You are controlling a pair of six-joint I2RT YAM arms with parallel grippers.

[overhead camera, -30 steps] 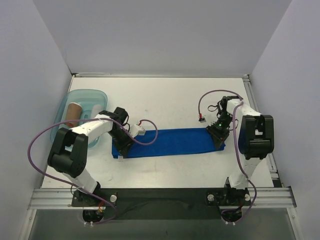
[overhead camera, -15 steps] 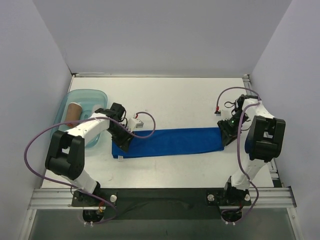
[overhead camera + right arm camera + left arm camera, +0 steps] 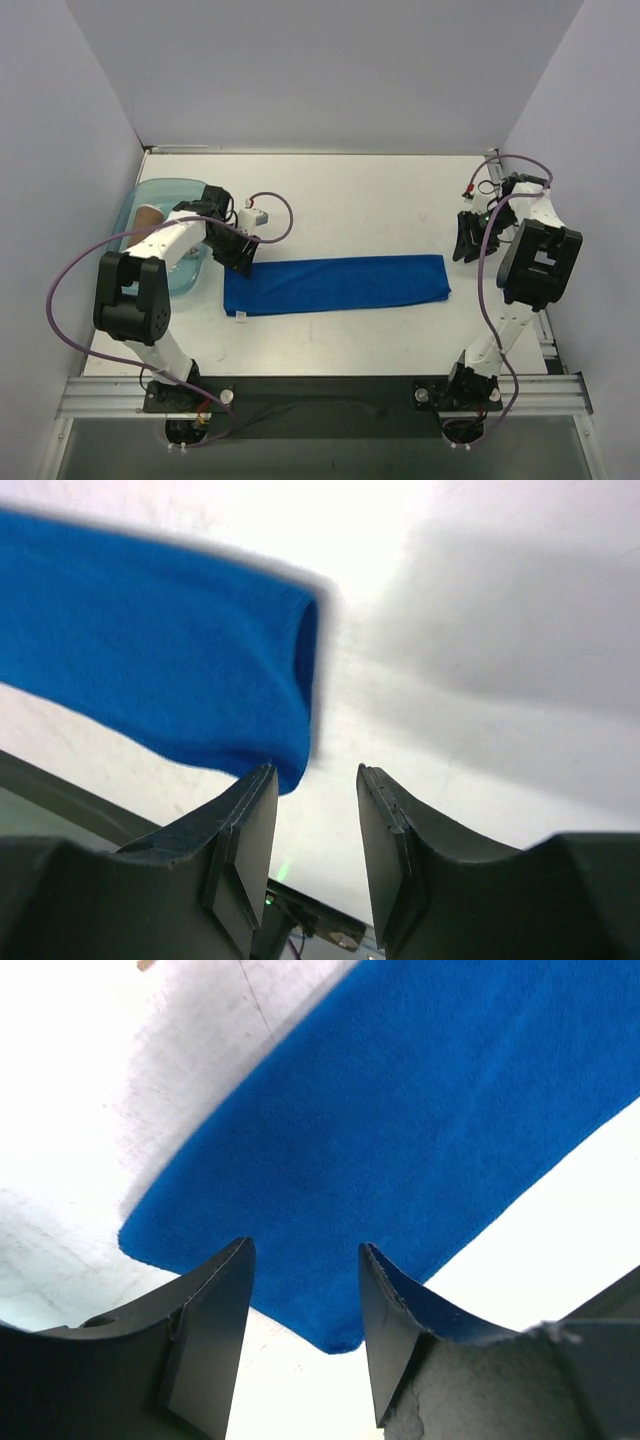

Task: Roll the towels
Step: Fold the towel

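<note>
1. Blue towel (image 3: 340, 284) lies flat on the surface (image 3: 350, 190), a long strip running left to right in the middle-front. White tag (image 3: 240, 314) is at its near-left corner. No roll started yet.
2. Left tool (image 3: 240, 258) is at the towel's far-left corner. Its jaws are parted to a medium gap and hold nothing. The left wrist view shows the cloth corner below the open tool (image 3: 303, 1250); I cannot tell if the tips touch the cloth.
3. Right tool (image 3: 466, 240) is just off the towel's right end, clear of it. Jaws are parted a little narrower and also empty. In the right wrist view, the towel's near corner, bare surface and the table edge show between the jaws of the tool (image 3: 315, 770).
4. Blue tub (image 3: 170, 183) at far left holds a tan roll (image 3: 148, 217) (probably a finished towel).
5. Risk: the right end looks thick and doubled. A pinch that catches only the top layer would peel the strip open instead of turning it.
6. Risk: the strip is long. If the first turn starts crooked or from one corner only, the roll will likely cone or telescope.
7. Risk: soft terry drags on the surface. A loose first tuck would likely slide rather than roll.
8. Risk: the left arm works close to the tub, and its purple cable (image 3: 275, 215) loops beside the tool (could snag or nudge the tub).
</note>
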